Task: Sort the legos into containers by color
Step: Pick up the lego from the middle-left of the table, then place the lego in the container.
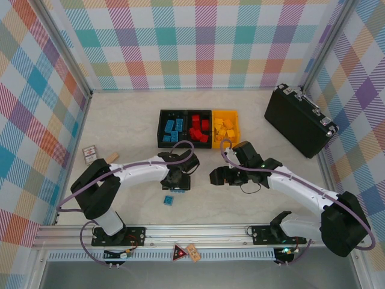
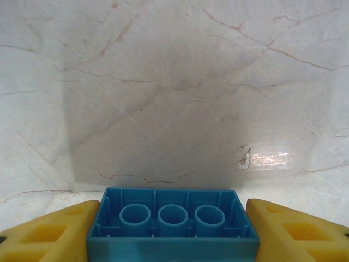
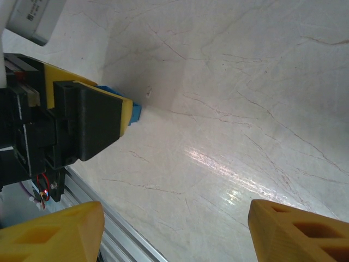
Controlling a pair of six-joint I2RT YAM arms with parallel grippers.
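A blue lego sits underside-up between my left gripper's yellow fingers, and both of them press its ends. From above, that lego is low over the table, in front of the containers, at the tip of my left gripper. In the right wrist view it peeks out past the left finger. My right gripper hovers open and empty to its right, fingers wide apart. The three joined containers hold blue legos, red legos and yellow legos.
A large black case stands at the right, close to the checkered wall. A small card box and a tan block lie at the left. The metal rail runs along the near edge.
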